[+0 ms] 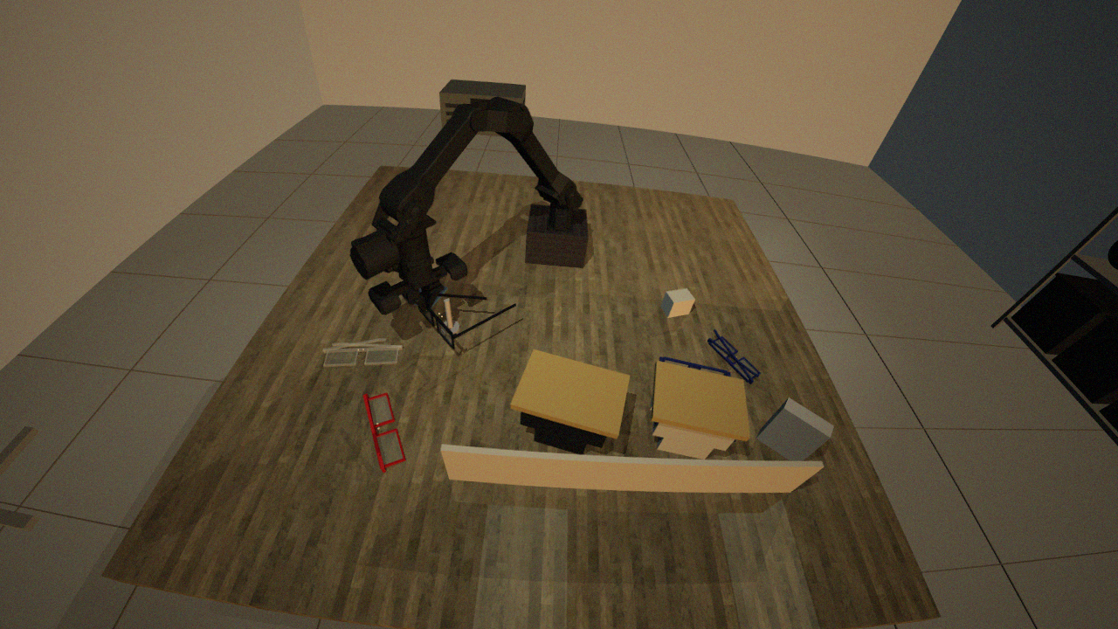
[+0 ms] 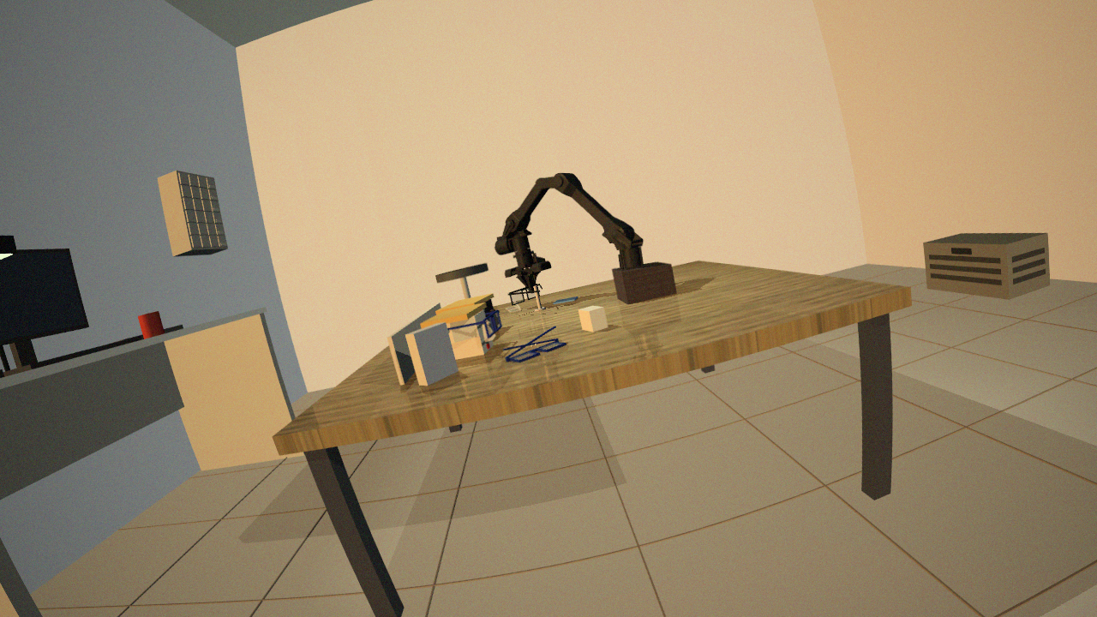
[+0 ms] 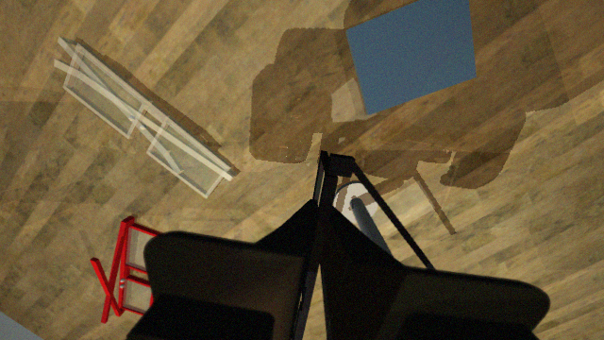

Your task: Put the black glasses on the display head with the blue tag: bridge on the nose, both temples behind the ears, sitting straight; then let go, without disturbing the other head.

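Observation:
My gripper (image 1: 430,300) (image 3: 317,207) is shut on the black glasses (image 1: 484,321) (image 3: 392,213). It holds them by the front frame above the table's left part, temples spread open, close to a thin pale post. Two display heads stand at the front: a black one (image 1: 570,390) and a pale one (image 1: 700,397) (image 2: 468,341), each under a yellow top. A dark blue pair of glasses (image 1: 693,365) is at the pale head. The faces and the blue tag cannot be made out. The held glasses are well away from both heads.
The post (image 1: 449,313) (image 3: 365,219) stands on a round base beside a blue sheet (image 3: 415,52). Clear glasses (image 3: 156,108) and red glasses (image 1: 374,432) (image 3: 121,246) lie left. A pale cube (image 1: 679,305) (image 2: 592,318), blue glasses and a grey block (image 1: 793,432) are right. A long board (image 1: 633,473) stands in front of the heads.

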Robot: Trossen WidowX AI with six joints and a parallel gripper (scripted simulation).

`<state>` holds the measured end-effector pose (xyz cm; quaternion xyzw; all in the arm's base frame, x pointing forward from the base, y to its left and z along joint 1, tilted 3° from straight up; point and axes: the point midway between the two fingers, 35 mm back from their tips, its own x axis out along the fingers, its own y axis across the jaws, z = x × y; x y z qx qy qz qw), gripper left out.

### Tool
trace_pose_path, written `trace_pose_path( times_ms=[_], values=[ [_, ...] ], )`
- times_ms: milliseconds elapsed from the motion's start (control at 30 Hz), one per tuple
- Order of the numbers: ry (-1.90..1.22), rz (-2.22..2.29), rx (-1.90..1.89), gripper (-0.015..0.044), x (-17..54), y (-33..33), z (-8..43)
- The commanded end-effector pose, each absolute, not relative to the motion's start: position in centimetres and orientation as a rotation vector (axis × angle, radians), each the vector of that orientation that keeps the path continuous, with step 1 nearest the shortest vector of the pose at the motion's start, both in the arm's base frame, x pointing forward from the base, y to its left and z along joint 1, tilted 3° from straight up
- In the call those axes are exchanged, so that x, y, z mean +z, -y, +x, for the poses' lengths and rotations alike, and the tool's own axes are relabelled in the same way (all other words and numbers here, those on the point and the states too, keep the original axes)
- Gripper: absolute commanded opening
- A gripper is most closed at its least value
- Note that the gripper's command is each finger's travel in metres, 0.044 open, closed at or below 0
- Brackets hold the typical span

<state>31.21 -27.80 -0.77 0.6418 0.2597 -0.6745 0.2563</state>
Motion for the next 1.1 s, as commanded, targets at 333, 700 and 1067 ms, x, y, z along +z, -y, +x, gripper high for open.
trace_pose_path(
  times_ms=[333,700,1067],
  values=[
    [-0.688,1.750,-1.821,0.0000,-0.8,27.9,32.3],
    [-0.688,1.751,-1.821,0.0000,-0.8,27.9,32.6],
    [-0.687,1.751,-1.821,0.0000,-0.8,27.9,33.1]
  ],
)
